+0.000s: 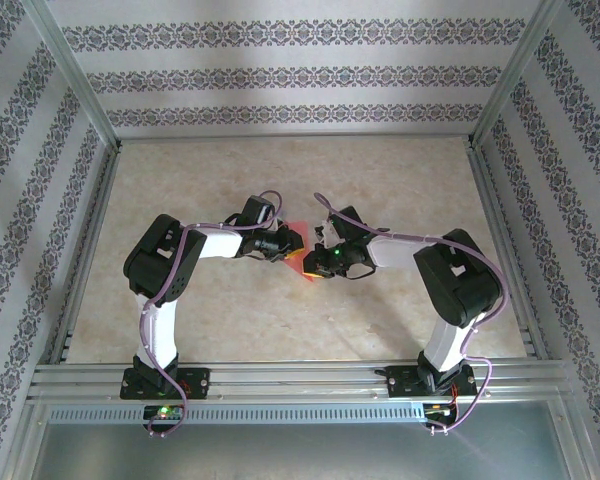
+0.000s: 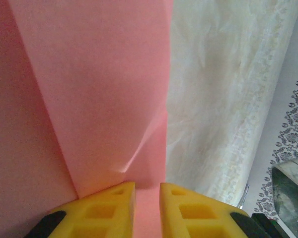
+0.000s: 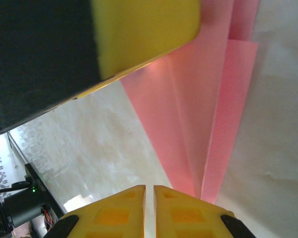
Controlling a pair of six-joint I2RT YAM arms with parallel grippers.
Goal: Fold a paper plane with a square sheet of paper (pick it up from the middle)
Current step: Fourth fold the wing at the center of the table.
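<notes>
Top external: one folded pink sheet — left gripper pinching it, right gripper slightly open.

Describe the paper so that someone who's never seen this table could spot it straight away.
On the beige table, look at the middle, where the two arms' grippers meet. Between the left gripper and the right gripper lies the square sheet of paper, partly folded: the one pink-red thing there.

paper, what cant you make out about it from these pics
- Top view: paper too small to read its folds.
- Left wrist: its outline runs off the top and left edges; unclear whether the left claw pinches it.
- Right wrist: its upper folds sit behind the left claw and run off the top edge.
</notes>
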